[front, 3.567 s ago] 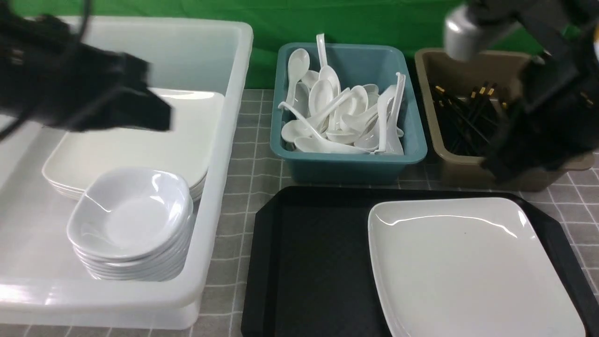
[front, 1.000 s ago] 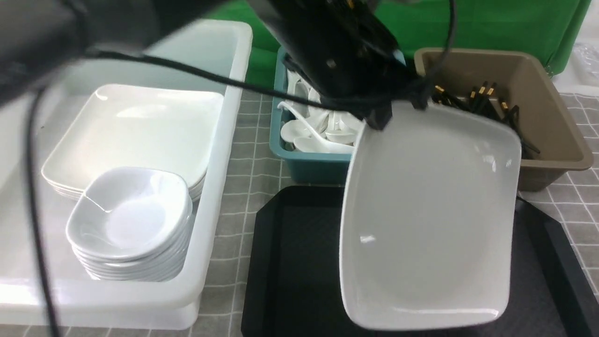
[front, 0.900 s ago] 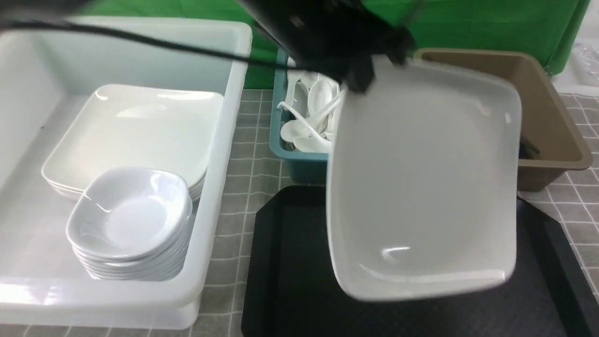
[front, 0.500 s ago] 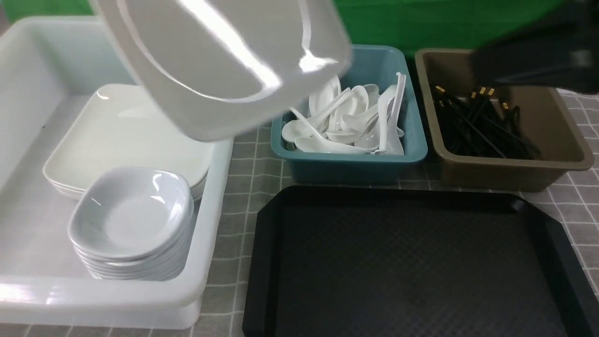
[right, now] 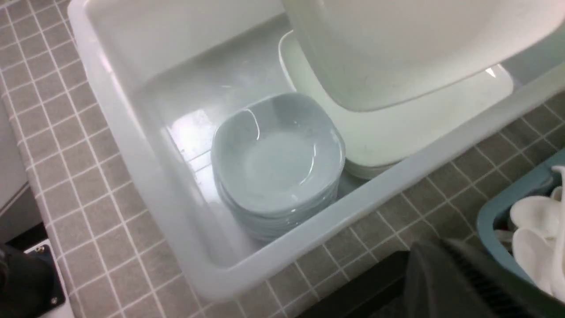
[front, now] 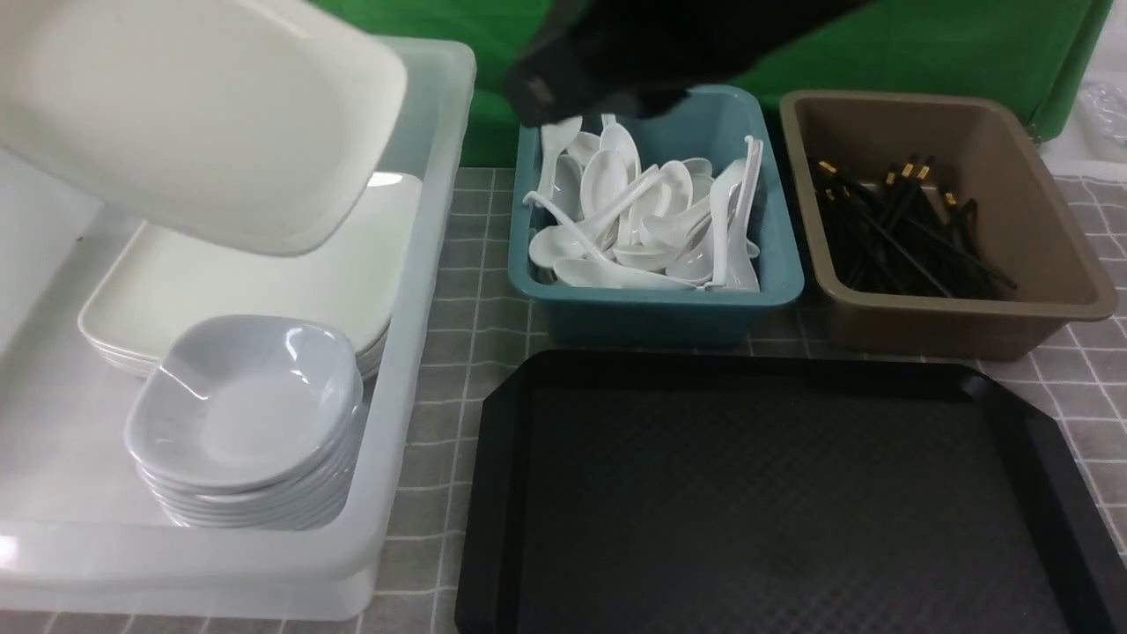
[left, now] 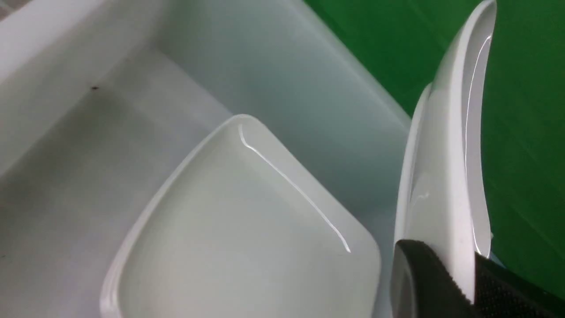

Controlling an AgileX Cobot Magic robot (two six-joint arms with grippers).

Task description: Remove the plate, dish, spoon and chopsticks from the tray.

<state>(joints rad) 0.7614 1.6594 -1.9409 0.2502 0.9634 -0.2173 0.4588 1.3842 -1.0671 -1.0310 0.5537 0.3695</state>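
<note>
Plate (front: 202, 114) up in the air, tilted, over the far part of the white bin (front: 414, 370) on the left, above the stack of plates (front: 264, 291) and clear of it. Pinched at the rim by the left claw (left: 459, 265): black ribbed fingers (left: 423, 287) closed tight, one on each face, seen only from the left wrist. Nearer in the same bin, a stack of dishes (front: 246, 405) just beside those plates. In its wrist view, right claw (right: 446, 274) a dark blur, closed all the way, nothing seen in it; right arm (front: 651, 53) a dark smear above the far rim of the teal tub (front: 651, 313). Heaped in that tub, spoons (front: 634, 220); in the brown tub (front: 960, 326) to its right, chopsticks (front: 898, 229). Flat on the checked cloth (front: 467, 291), tray (front: 757, 493), just in front of both tubs, well apart from the plate.
</note>
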